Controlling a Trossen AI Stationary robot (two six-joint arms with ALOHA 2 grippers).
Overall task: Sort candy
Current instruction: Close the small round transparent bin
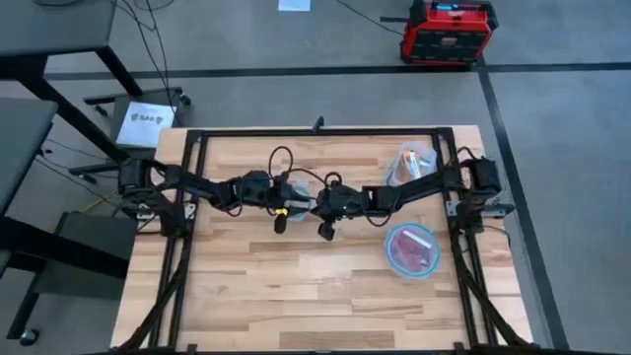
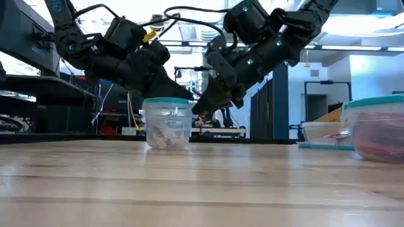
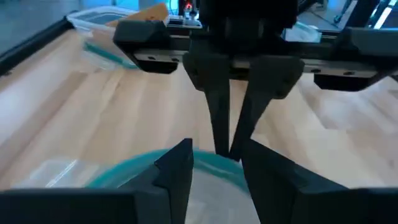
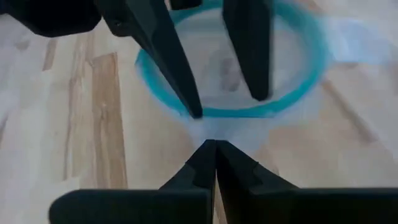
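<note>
Pale-wrapped candy (image 2: 165, 135) sits in a blue-rimmed tub (image 2: 167, 123) just beneath both grippers: the left gripper's (image 3: 214, 168) fingers are spread over its rim, the right gripper's (image 4: 215, 163) fingers pressed together.

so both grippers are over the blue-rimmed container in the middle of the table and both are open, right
Not quite. Both do meet at the central blue-rimmed container, but only the left gripper is open, its fingers spread above the rim. The right wrist view shows the right gripper with its fingertips pressed together, so it is shut.
</note>
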